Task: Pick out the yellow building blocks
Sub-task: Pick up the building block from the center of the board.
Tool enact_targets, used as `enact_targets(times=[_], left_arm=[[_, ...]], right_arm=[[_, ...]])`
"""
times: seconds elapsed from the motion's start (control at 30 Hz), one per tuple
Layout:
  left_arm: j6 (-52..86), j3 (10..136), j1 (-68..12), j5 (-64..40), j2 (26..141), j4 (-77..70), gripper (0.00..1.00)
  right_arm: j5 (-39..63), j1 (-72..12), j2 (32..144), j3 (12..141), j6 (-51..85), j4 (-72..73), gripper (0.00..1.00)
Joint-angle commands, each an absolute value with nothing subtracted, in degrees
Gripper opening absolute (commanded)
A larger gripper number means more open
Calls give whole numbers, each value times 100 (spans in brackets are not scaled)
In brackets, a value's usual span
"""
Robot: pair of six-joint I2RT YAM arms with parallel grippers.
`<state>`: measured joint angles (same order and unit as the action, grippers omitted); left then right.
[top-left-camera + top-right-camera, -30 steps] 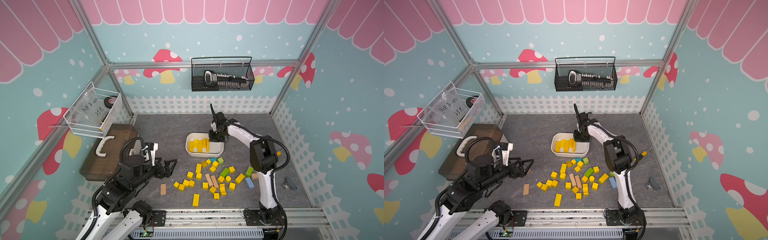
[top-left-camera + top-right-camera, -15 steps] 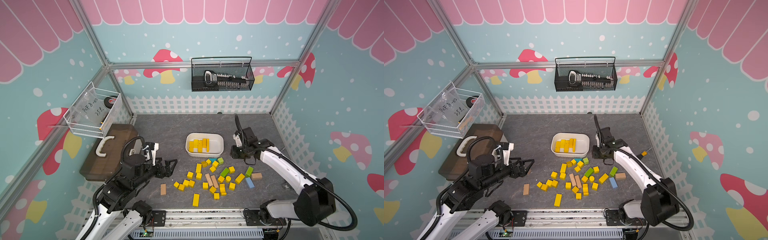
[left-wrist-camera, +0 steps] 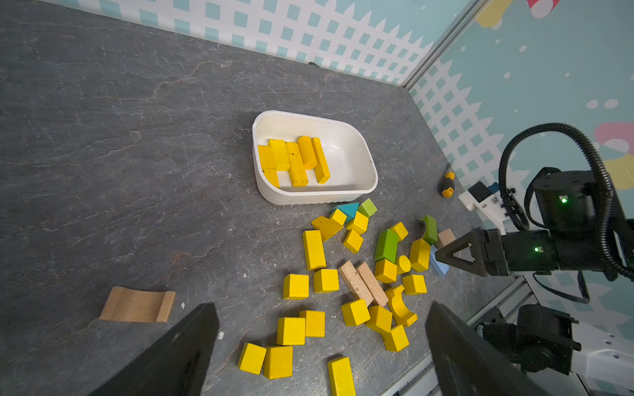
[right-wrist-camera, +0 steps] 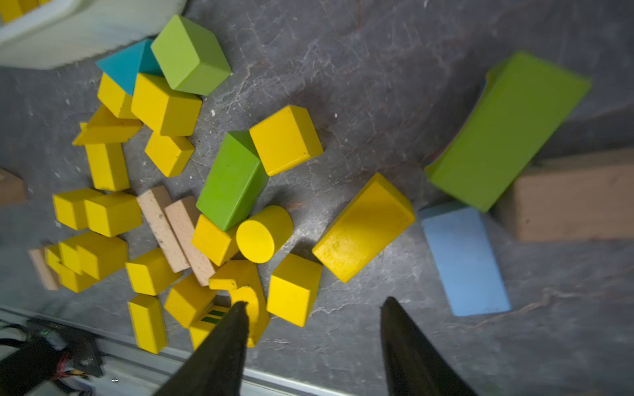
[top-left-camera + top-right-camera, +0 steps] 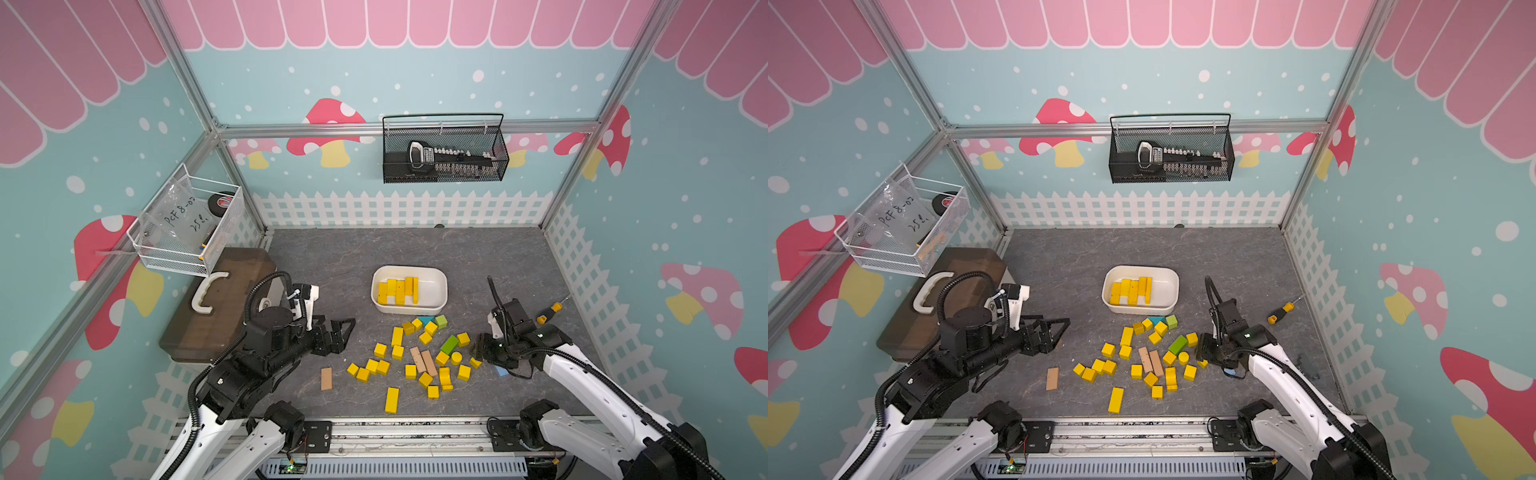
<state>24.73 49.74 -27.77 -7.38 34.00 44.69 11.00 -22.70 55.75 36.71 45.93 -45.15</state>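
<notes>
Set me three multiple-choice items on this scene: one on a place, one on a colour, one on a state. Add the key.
1. Where does the white tub stand relative to the loose yellow building blocks?
A) beyond them, toward the fence
B) on the brown case
C) in the wire basket

2. What colour is the triangular block beside the tub?
A) red
B) teal
C) purple

3. How is the right hand?
A) shut on a green block
B) shut on nothing
C) open and empty

Key: 1 A, both top views show the tub behind the pile, nearer the fence. 2 B, it shows teal in the top and wrist views. 3 C, the right wrist view shows its fingers apart with nothing gripped between them.
</notes>
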Motion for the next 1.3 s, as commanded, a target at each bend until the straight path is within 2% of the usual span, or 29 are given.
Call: enact_targets(times=[0.0,0.03,0.23,0.43,0.57,0.7,0.87,1.1,1.17,1.27], left_arm=[[2509,4956,-2751,-826,3428,4422,99],[2496,4957,-2751,-826,3428,4421,99],[2505,4948,-2751,-800,3401,4421,99],[2498,4957,-2751,-844,3472,4415,99],[2501,4957,-2751,-814,3428,4405,99],[2497,4953,-2751,-808,3402,4416,99],[2496,4956,-2750,-816,3399,4413,99],[2497,4948,-2751,-800,3357,4413,99],[2496,4948,-2750,-800,3362,4415,99],[2500,4948,-2751,-798,3357,4412,99]], right_arm=[[1450,-2254,5467,3428,5345,-4227,93],[1368,-2250,5464,3408,5361,-4198,99],[1037,-2191,5669,3418,5359,-4253,97],[1131,-2029,6029,3439,5484,-4119,76],[1161,-1884,6227,3490,5477,-4084,76],[1175,-1804,6392,3492,5483,-3947,68],[1187,-1758,6801,3628,5428,-3860,52],[1147,-1741,7191,3698,5370,-3860,39],[1117,-1732,7214,3692,5377,-3870,32],[1073,-1723,7197,3662,5387,-3881,28]])
